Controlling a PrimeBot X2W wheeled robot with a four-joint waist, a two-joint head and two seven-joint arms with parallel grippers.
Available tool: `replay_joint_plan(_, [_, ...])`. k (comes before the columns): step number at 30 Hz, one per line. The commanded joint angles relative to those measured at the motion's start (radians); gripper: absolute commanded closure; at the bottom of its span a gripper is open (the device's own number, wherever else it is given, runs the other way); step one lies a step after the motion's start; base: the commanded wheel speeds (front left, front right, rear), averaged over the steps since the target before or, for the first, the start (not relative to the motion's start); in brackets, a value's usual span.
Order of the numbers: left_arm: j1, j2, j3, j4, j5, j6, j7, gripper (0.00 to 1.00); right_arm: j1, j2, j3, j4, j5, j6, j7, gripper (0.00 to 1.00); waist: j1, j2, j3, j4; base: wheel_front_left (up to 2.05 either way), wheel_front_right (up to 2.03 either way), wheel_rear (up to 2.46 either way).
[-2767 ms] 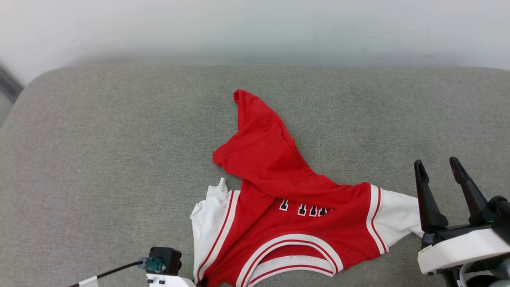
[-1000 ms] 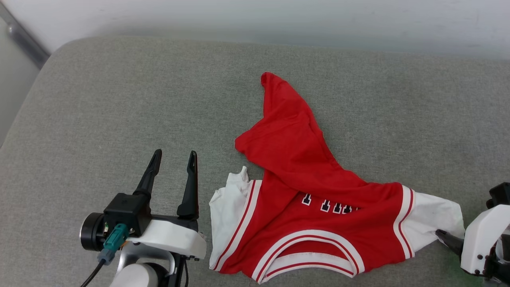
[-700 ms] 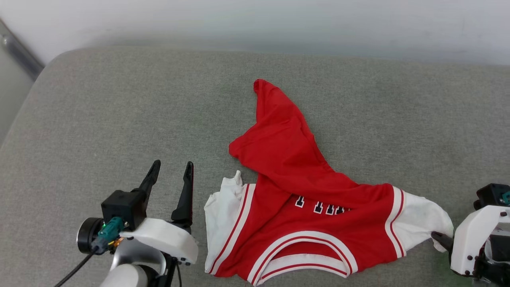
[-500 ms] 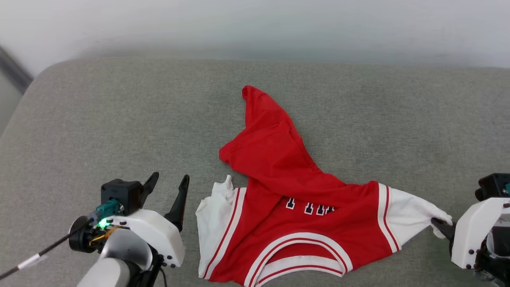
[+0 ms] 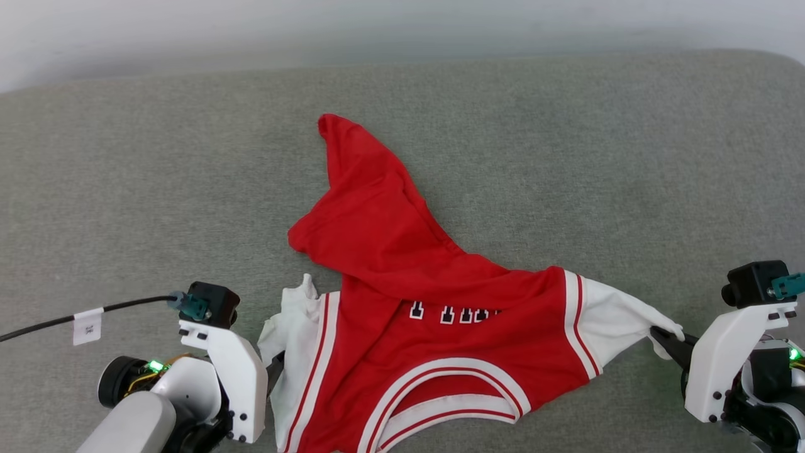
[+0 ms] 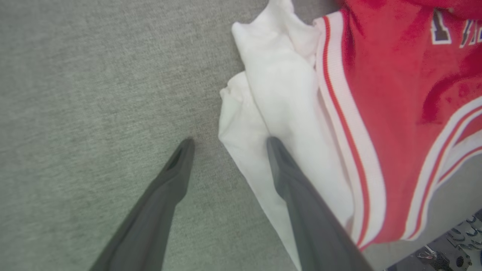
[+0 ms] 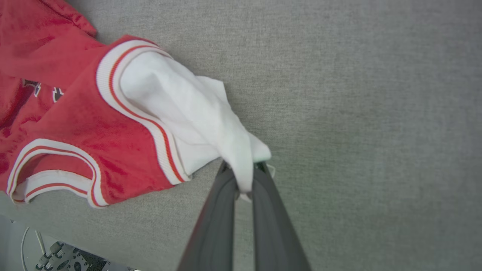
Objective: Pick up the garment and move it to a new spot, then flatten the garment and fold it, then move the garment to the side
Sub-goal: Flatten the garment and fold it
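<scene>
The garment (image 5: 402, 277), a red jersey with white sleeves and striped trim, lies rumpled on the grey cushion (image 5: 566, 157), its lower part folded up over the black lettering. My right gripper (image 5: 660, 333) is shut on the tip of the right white sleeve (image 7: 211, 124), and in the right wrist view the white cloth is pinched between the two fingers (image 7: 243, 171). My left gripper (image 6: 229, 143) stands open at the left white sleeve (image 6: 278, 86). One finger rests over the sleeve's edge and the other is over bare cushion.
The grey cushion stretches wide around the garment, with a pale wall (image 5: 377, 25) behind it. A black cable with a white tag (image 5: 88, 324) trails from my left wrist. The cushion's front edge and robot hardware (image 6: 452, 244) lie close below the collar.
My right gripper has shut on the right sleeve's tip and drawn it taut. My left gripper has moved across to the left sleeve and opened wider. The head camera has shifted.
</scene>
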Motion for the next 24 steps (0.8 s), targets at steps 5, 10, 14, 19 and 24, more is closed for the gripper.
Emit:
replay_joint_plan(5, [-0.029,-0.018,-0.044,0.073,-0.026,-0.033,0.066,0.0,-0.017,0.01,0.009,0.01,0.009,-0.001,-0.02,1.0,-0.0001,0.0,0.039,-0.035,0.0,0.0,0.0])
replay_joint_plan(10, [-0.035,-0.054,-0.089,0.115,-0.04,-0.063,0.108,1.0,-0.02,0.005,0.011,0.023,0.008,-0.001,-0.041,1.0,-0.0001,0.0,0.032,-0.044,0.0,0.0,0.0])
replay_joint_plan(14, [-0.064,-0.037,-0.063,0.1,0.007,-0.043,0.027,1.0,-0.024,-0.012,0.013,0.015,-0.002,-0.001,-0.079,1.0,-0.0001,0.0,0.011,-0.04,0.0,0.0,0.0])
replay_joint_plan(19, [-0.102,-0.015,-0.05,0.019,0.089,-0.005,-0.064,1.0,-0.024,-0.034,0.007,-0.002,-0.011,-0.001,-0.13,1.0,-0.0001,0.0,-0.032,-0.018,0.0,0.0,0.0])
replay_joint_plan(24, [-0.144,-0.019,-0.016,-0.057,0.151,0.052,-0.148,1.0,-0.057,-0.054,0.005,-0.033,-0.037,-0.001,-0.197,1.0,-0.0001,0.0,-0.085,0.004,0.0,0.0,0.0])
